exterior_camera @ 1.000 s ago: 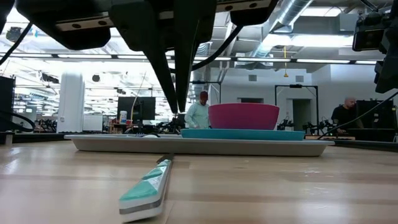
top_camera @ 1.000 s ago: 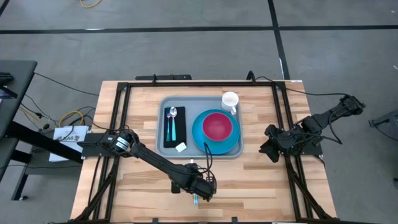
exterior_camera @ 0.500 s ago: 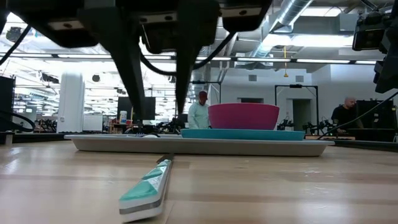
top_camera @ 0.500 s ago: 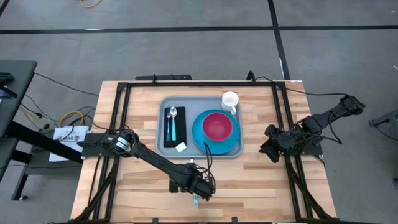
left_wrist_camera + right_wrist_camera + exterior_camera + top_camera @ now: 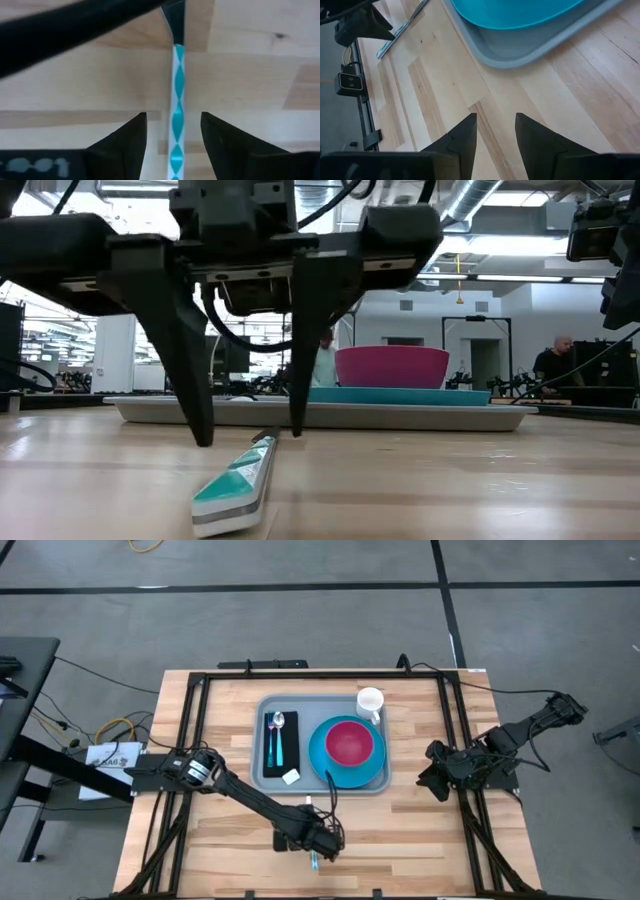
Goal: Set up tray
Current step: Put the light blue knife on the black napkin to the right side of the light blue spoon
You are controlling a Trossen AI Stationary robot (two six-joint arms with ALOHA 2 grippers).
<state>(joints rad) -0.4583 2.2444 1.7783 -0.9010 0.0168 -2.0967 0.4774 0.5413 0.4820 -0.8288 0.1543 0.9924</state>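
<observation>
Nearest the front edge of the wooden table [image 5: 420, 840], the left gripper [image 5: 245, 435] hangs low with its 2 dark fingers spread apart, their tips down at the boards on either side of a teal-and-white patterned utensil [image 5: 235, 485] that lies flat on the wood; nothing is clamped between them. From the left wrist view, that utensil's handle [image 5: 176, 125] runs straight through the gap between the fingers [image 5: 125, 142], touching neither. From above, the left arm reaches diagonally from the table's left side to this spot, just short of the front edge. Farther back, in the middle of the table, sits the tray [image 5: 262, 775], a grey-blue rectangle with a raised rim, lying flat and well clear of the left gripper. On its left part lies a black napkin [image 5: 290, 755] with a spoon [image 5: 278, 722] and a teal-handled utensil on it, and a small white piece [image 5: 291, 776] rests near the tray's front rim. On its right part stands a round blue plate [image 5: 318, 755] carrying a pink bowl [image 5: 348, 742], and a white cup [image 5: 370, 701] stands at the tray's far right corner. At the table's right side the right gripper [image 5: 434, 772] waits off the tray, its fingers [image 5: 462, 137] parted over bare wood and holding nothing. Beyond the table, in the room, 2 people show in the low view.
</observation>
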